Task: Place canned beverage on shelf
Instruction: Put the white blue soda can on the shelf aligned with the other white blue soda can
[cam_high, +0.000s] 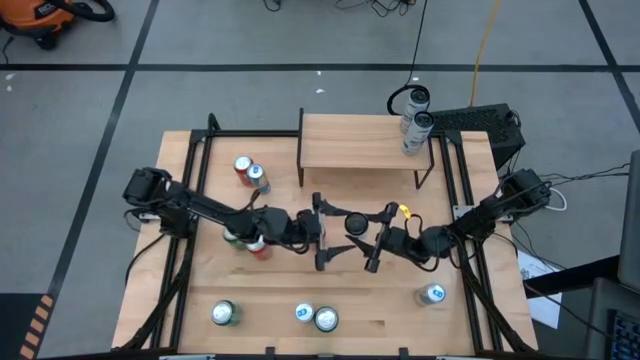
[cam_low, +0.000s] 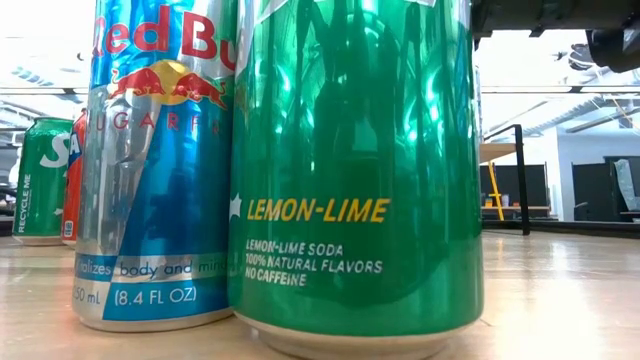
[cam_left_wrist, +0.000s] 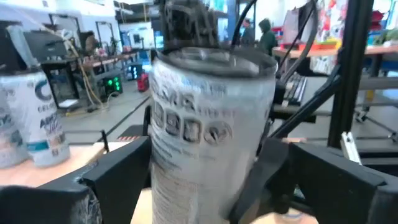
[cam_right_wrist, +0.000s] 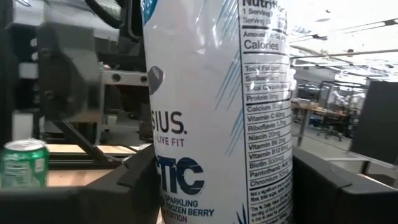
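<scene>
Closest to the low camera stands a green lemon-lime can (cam_low: 355, 170), upright on the tabletop (cam_low: 560, 300), touching a silver-and-blue energy drink can (cam_low: 155, 165) beside it; these show in the high view at the near edge of the tabletop, well apart from the shelf (cam_high: 360, 143). Between the two hands, well above the tabletop in front of the shelf, a tall white can (cam_right_wrist: 217, 112) is held up in the air, upright, label readable in the right wrist view. Left hand (cam_high: 322, 232) is spread around this can, one dark finger (cam_left_wrist: 118, 171) on each side of it; from the left wrist view I cannot tell if the fingers press the wall or stand just off it. Right hand (cam_high: 374, 243) faces it from the other side, its fingers (cam_right_wrist: 336, 186) also spread to either side of the same can; contact cannot be told. Shelf is a raised light-wood board at the far edge of the tabletop, with two white cans (cam_high: 414, 122) at its right end. Red and silver cans (cam_high: 249, 171) stand to the left of the shelf, under the left arm lie more cans (cam_high: 245, 242), and one can (cam_high: 432, 294) stands near the right arm, well in front of the shelf.
</scene>
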